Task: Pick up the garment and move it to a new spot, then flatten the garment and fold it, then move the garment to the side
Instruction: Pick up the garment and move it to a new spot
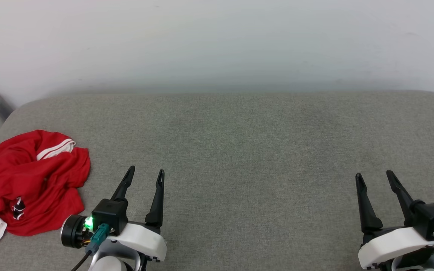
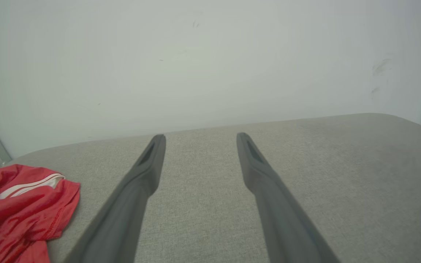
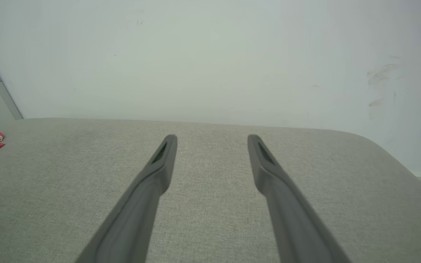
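Your garment [image 1: 32, 180] lies crumpled at the far left of the grey padded surface [image 1: 239, 143], just beside the left gripper [image 1: 146, 170] and not yet picked up. Both that one and the right gripper [image 1: 373, 174] hover with fingers spread apart, holding nothing. Mind your reach: pinch only one loose fold (a white sleeve trails at the near left) and the heap may drag or slide off the side. Go too deep and you risk snagging the upholstery.
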Motion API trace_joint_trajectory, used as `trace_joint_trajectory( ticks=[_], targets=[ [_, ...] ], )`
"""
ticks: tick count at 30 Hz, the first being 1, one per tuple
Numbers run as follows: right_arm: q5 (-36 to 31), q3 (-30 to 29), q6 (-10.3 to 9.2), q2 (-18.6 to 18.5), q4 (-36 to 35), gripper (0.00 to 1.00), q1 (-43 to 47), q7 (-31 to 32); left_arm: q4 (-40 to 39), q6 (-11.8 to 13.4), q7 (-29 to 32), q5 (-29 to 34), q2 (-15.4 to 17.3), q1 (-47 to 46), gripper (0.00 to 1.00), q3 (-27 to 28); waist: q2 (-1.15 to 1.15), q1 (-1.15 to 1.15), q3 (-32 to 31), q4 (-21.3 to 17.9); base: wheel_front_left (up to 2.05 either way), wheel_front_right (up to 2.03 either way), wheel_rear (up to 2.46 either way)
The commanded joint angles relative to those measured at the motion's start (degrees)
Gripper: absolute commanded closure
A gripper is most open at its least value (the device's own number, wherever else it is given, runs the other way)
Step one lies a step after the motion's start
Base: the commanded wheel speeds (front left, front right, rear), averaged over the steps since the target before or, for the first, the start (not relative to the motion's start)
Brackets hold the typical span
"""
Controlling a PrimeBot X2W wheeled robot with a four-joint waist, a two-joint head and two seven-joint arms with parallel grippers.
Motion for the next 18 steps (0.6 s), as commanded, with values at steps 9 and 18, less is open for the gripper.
trace_joint_trajectory(
  ticks=[9, 18],
  targets=[
    [-1.03, -0.05, -0.02, 0.13, 1.07, 0.00, -0.39, -0.86, 0.85, -0.46, -0.56, 0.97, -0.57, -0.61, 0.00, 0.55, 0.00, 0.00, 0.07, 0.29, 0.00, 0.00, 0.00],
    [-0.44, 0.05, -0.02, 0.13, 1.91, 0.00, -0.91, -1.27, 1.50, -1.00, -0.49, 0.63, -0.93, -0.84, 0.00, 1.14, 0.00, 0.00, 0.23, 0.85, 0.00, 0.00, 0.00]
  ],
)
